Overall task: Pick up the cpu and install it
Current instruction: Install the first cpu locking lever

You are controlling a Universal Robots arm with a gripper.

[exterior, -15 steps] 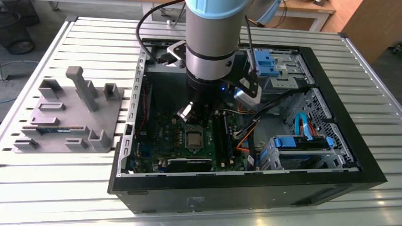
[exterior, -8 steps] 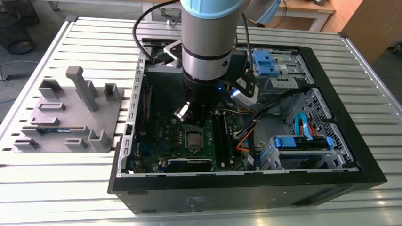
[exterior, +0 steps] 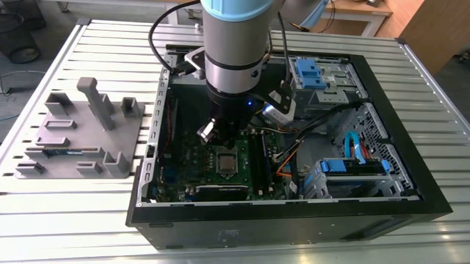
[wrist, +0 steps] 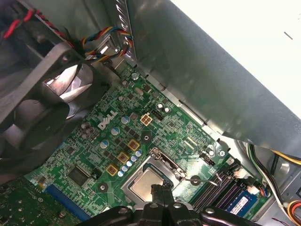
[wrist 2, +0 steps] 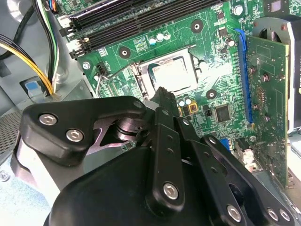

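The cpu (exterior: 226, 161), a flat square chip with a silvery top, lies in the socket in the middle of the green motherboard (exterior: 192, 153) inside the open computer case. It also shows in both wrist views, cpu (wrist 2: 174, 75) and cpu (wrist: 148, 184), framed by the socket's metal bracket. My gripper (exterior: 224, 144) hangs just above the chip's edge, on the arm reaching down into the case. Its black fingertips (wrist 2: 162, 92) are pressed together with nothing between them. The same closed tips, gripper (wrist: 160, 189), sit over the chip's rim, a little above it.
A grey fixture tray (exterior: 81, 137) on the slatted table at the exterior view's left holds a green memory stick (exterior: 63, 151). Inside the case are memory slots (wrist 2: 131, 19), an upright expansion card (wrist 2: 268, 94), a fan (wrist: 42, 103), loose cables (wrist 2: 44, 66) and blue drive cages (exterior: 309, 74).
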